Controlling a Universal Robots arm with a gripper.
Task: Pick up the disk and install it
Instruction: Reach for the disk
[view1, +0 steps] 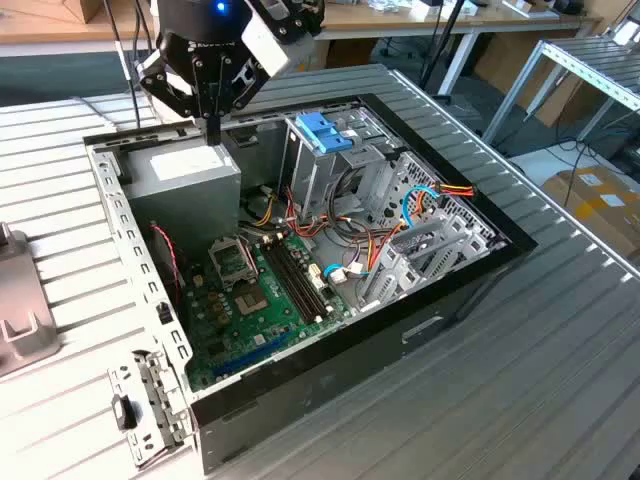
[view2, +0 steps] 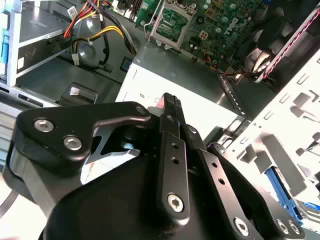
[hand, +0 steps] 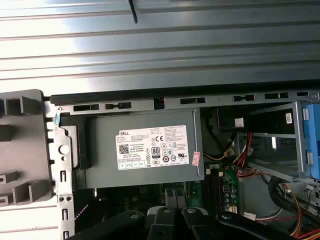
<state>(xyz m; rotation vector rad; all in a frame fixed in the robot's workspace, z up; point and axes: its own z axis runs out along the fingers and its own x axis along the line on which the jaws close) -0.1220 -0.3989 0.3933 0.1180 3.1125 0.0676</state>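
The disk is out of view. My gripper (view1: 212, 132) hangs just above the back corner of an open computer case (view1: 128, 240), over the grey metal power supply box (view1: 185, 175) with its white sticker. In the second wrist view the gripper (view2: 170, 100) points down at that box (view2: 175, 75), its black fingers pressed together with nothing between them. The first wrist view looks straight down on the box (hand: 145, 147).
An upright metal cage with a blue plastic top (view1: 325, 132) stands in the case beside the box. A green motherboard (view1: 260, 290) and bundles of coloured cables (view1: 420, 205) lie around it. A grey moulded part (view1: 20, 320) rests on the slatted metal table (view1: 560, 360).
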